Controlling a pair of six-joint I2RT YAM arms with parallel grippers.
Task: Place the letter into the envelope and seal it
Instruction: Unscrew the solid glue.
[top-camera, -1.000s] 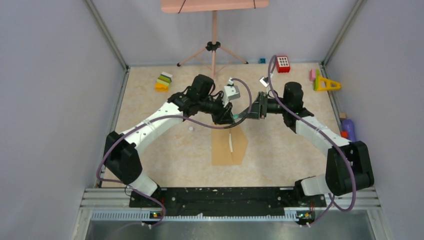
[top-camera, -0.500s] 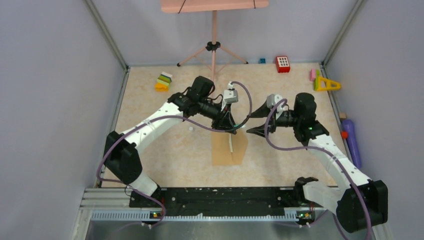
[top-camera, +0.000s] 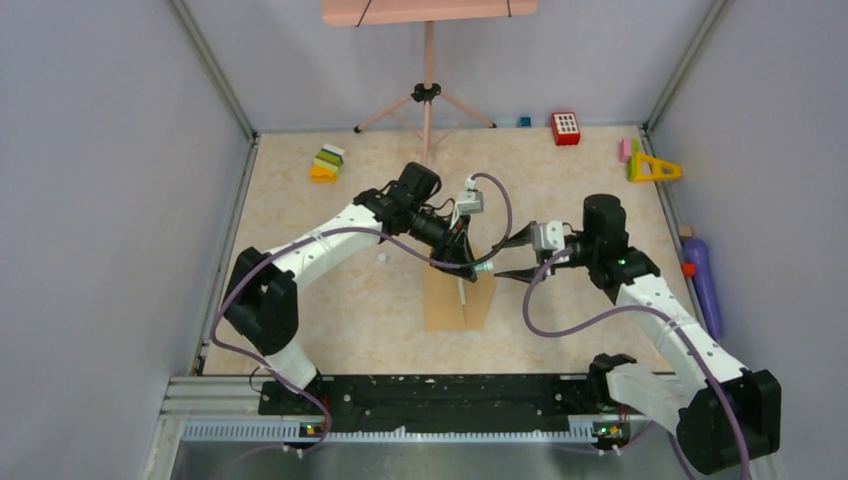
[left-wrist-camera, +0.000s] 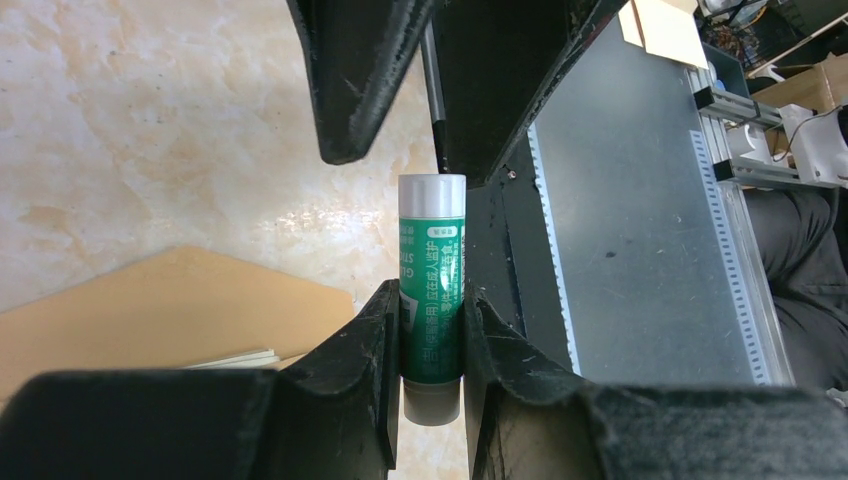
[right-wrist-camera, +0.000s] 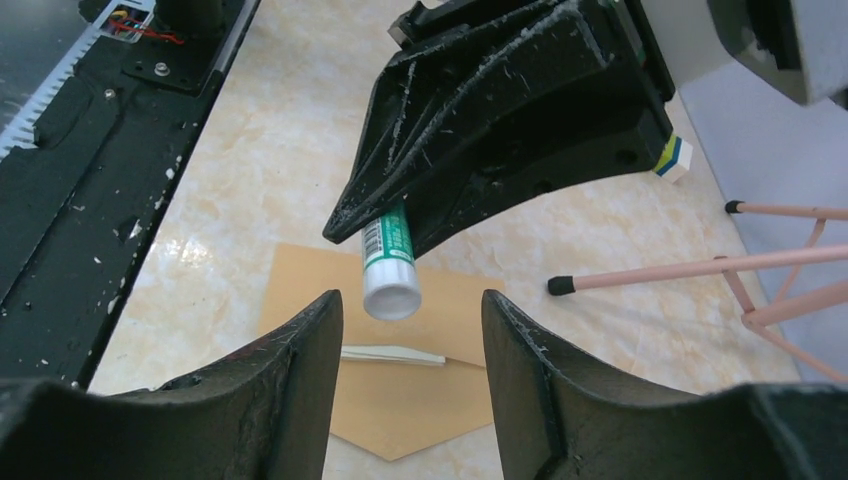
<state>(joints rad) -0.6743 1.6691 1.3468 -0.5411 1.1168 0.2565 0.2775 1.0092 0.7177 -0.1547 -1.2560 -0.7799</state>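
The brown envelope (top-camera: 443, 303) lies flat on the table with its flap (right-wrist-camera: 400, 420) open. Only a pale edge of the letter (top-camera: 462, 290) shows at its mouth, and that edge (right-wrist-camera: 395, 354) is also seen in the right wrist view. My left gripper (top-camera: 476, 266) hangs over the envelope, shut on a green glue stick (left-wrist-camera: 432, 290) whose white cap (right-wrist-camera: 392, 290) points at the right gripper. My right gripper (top-camera: 503, 258) faces it, open, fingertips (right-wrist-camera: 325, 320) level with the cap on either side, not touching it.
Toys line the back: stacked coloured blocks (top-camera: 328, 163), a red block (top-camera: 565, 128), a yellow triangle (top-camera: 652, 168). A purple bottle (top-camera: 698, 268) lies by the right wall. A pink tripod (top-camera: 427, 95) stands at the back. A metal rail (top-camera: 450, 395) runs along the near edge.
The right gripper drew away from the left one, opened, and has now come back toward the glue stick's cap. The left gripper moved slightly right and nearer with the stick.
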